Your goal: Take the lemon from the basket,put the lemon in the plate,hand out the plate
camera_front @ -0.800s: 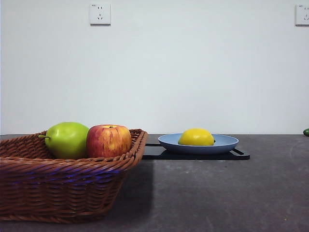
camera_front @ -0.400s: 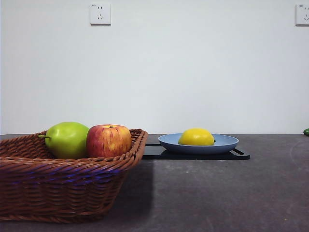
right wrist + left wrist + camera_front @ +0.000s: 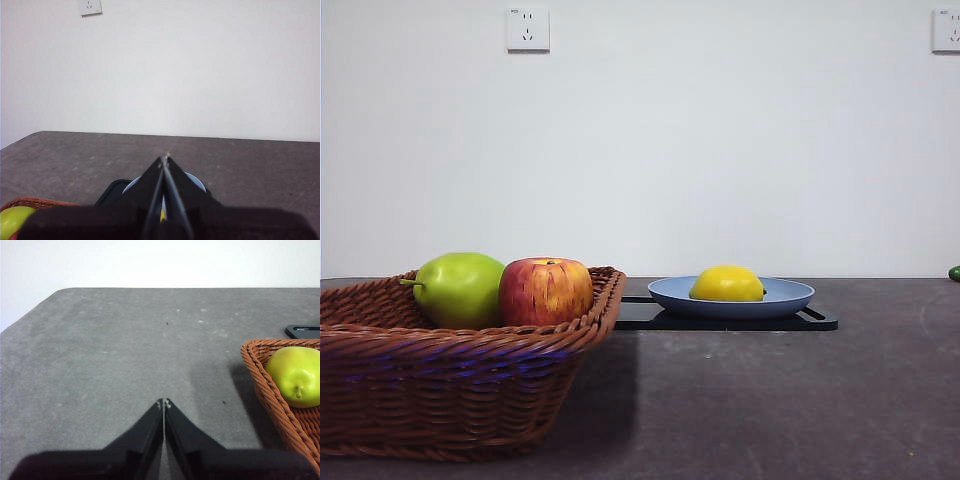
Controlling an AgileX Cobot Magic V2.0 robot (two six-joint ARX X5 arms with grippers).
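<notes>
The yellow lemon [image 3: 726, 284] lies in the blue plate [image 3: 790, 296], which rests on a flat black tray [image 3: 640, 315] past the middle of the table. The brown wicker basket [image 3: 450, 385] stands near at the left. My left gripper [image 3: 164, 403] is shut and empty above bare table beside the basket's rim [image 3: 260, 385]. My right gripper [image 3: 165, 159] is shut and empty, held above and short of the plate [image 3: 195, 181]; its jaws hide most of the plate, and a sliver of the lemon [image 3: 162, 216] shows between them. Neither gripper shows in the front view.
A green pear-like fruit [image 3: 458, 288] and a red-yellow apple [image 3: 545, 291] sit in the basket; the green fruit also shows in the left wrist view [image 3: 296, 375]. A small green object [image 3: 954, 273] lies at the table's far right edge. Wall sockets [image 3: 527, 29] are behind.
</notes>
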